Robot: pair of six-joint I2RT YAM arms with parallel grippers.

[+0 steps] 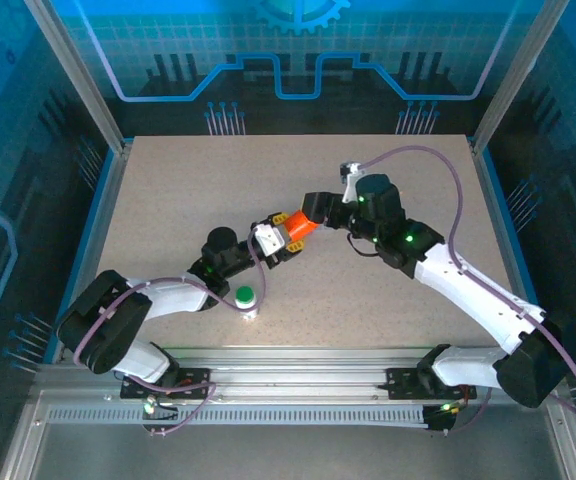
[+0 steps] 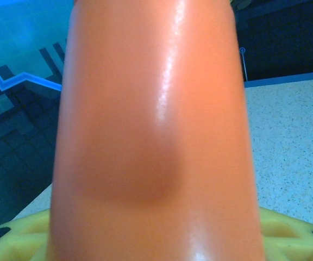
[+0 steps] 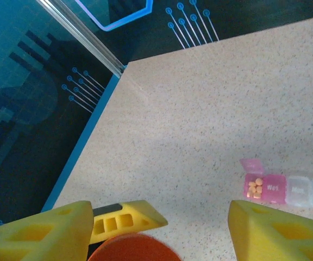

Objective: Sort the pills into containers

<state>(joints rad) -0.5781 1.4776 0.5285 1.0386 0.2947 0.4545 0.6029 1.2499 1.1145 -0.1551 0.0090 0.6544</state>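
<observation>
Arms bent inward, meeting mid-table; my left gripper [image 1: 284, 240] clamps the glossy orange bottle [image 2: 156, 136], my right gripper [image 3: 159, 217] gapes loose.

Speckled table [image 1: 168, 200]: green-capped bottle [image 1: 245, 298], pill organizer [image 3: 287, 190].

Left wrist: orange bottle [image 2: 156, 136] sits too close to focus. It is a soft blur, top and base both cut by the frame, and it hides most of the left gripper [image 2: 156, 250], leaving me yellow corners of its pads [image 2: 18, 239]. Right wrist: pill organiser [image 3: 287, 189] runs off the right edge, clear-lid lettering too faint to read, pill count in the pink cell uncertain. The bottle's round end is clipped at the bottom edge; I can't tell which end.
</observation>
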